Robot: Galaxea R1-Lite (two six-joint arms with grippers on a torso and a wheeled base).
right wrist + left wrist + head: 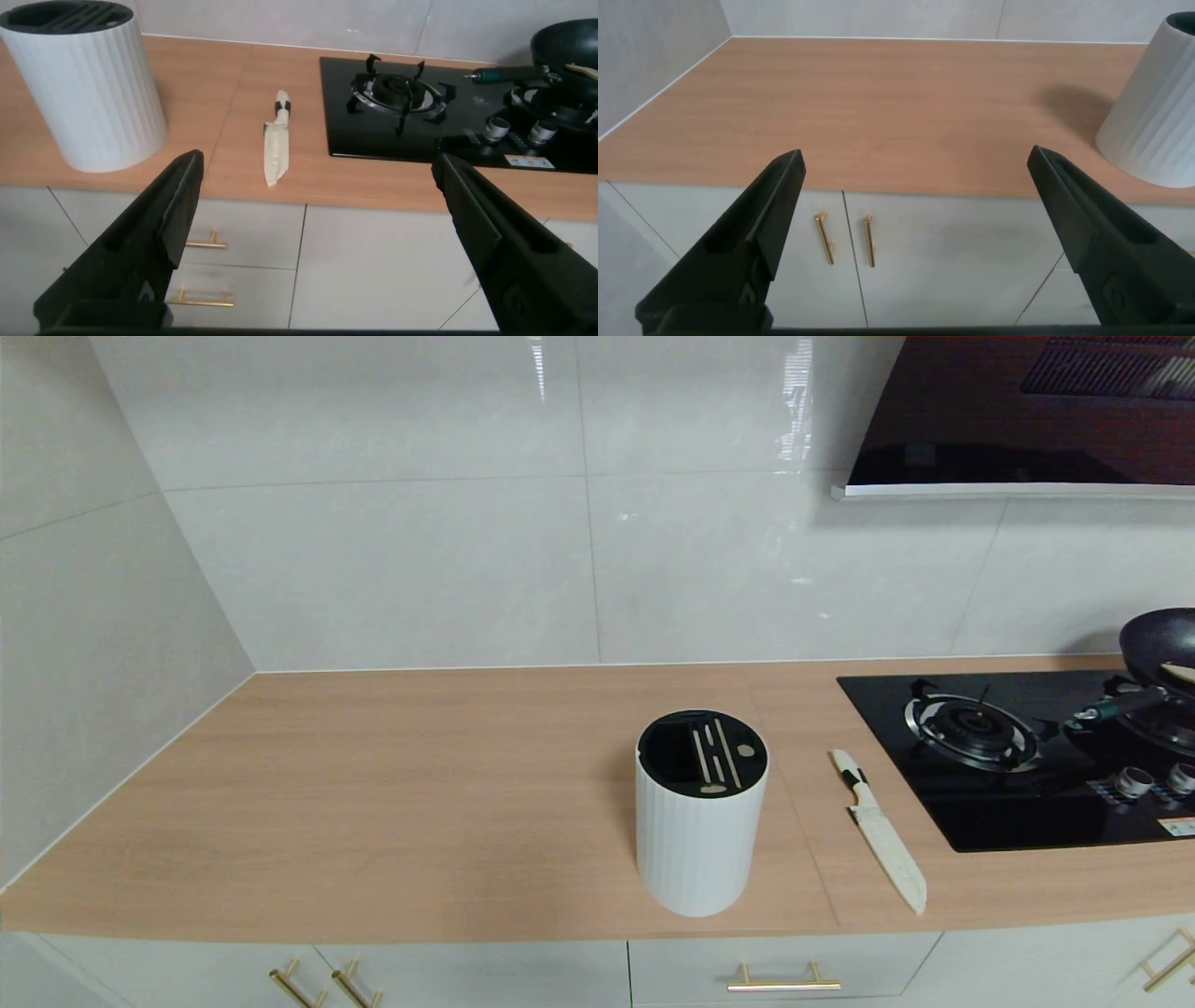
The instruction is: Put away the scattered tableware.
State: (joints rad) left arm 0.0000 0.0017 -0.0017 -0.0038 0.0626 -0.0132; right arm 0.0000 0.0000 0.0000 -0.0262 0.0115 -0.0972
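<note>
A white ribbed cylindrical holder (pixel 700 817) with a black slotted top stands on the wooden counter (pixel 420 793); it also shows as the holder (pixel 84 84) and the holder (pixel 1153 107). A cream-coloured knife (pixel 879 828) with a black band on its handle lies flat between the holder and the stove, blade toward the counter's front edge; the right wrist view has the knife (pixel 277 147) too. My left gripper (pixel 915 243) hangs open in front of the cabinet, off the counter's front edge. My right gripper (pixel 313 243) is open too, below the counter edge, in front of the knife.
A black gas stove (pixel 1027 756) with a burner (pixel 971 730) and knobs takes up the counter's right end. A dark pan (pixel 1158 649) sits on its far right burner. Tiled walls close off the back and left. White cabinets with gold handles (pixel 782 982) lie below.
</note>
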